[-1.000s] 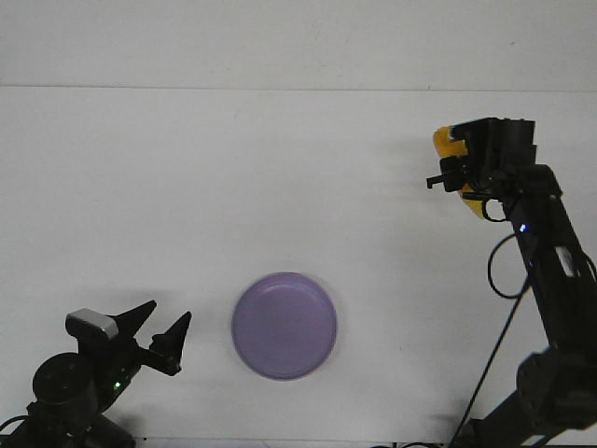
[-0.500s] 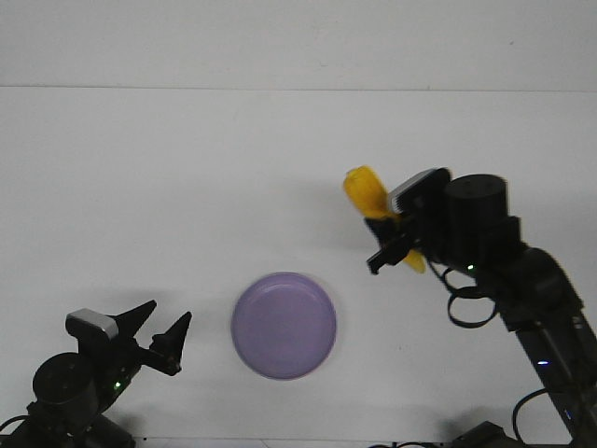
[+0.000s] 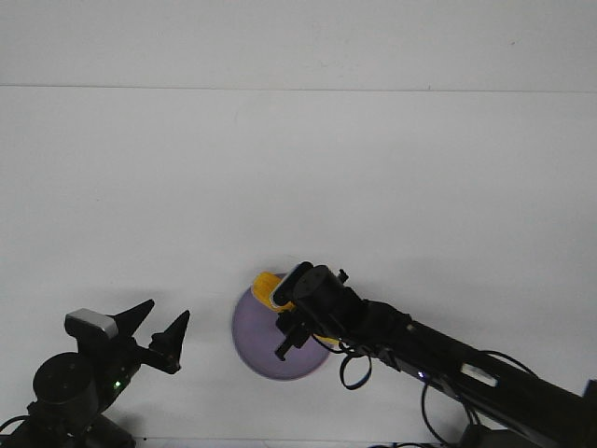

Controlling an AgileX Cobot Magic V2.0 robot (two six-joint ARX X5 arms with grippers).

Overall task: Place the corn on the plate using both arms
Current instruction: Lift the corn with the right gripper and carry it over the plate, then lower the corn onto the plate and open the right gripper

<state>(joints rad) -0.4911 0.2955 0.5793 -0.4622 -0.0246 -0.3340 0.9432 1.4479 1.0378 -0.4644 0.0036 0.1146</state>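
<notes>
The lavender plate (image 3: 256, 336) lies on the white table near the front, left of centre. My right arm reaches low across from the right, and its gripper (image 3: 291, 322) is over the plate, shut on the yellow corn (image 3: 270, 287). One end of the corn shows, past the gripper at the plate's far rim, and a bit of the other end at the plate's right; the middle is hidden by the gripper. I cannot tell whether the corn touches the plate. My left gripper (image 3: 159, 334) is open and empty at the front left, apart from the plate.
The white table (image 3: 298, 187) stretches back to a white wall. The right arm's links and cables (image 3: 448, 369) lie low across the front right of the table.
My right arm has swung from the far right down and left, carrying the corn to over the plate. The left arm has not moved.
</notes>
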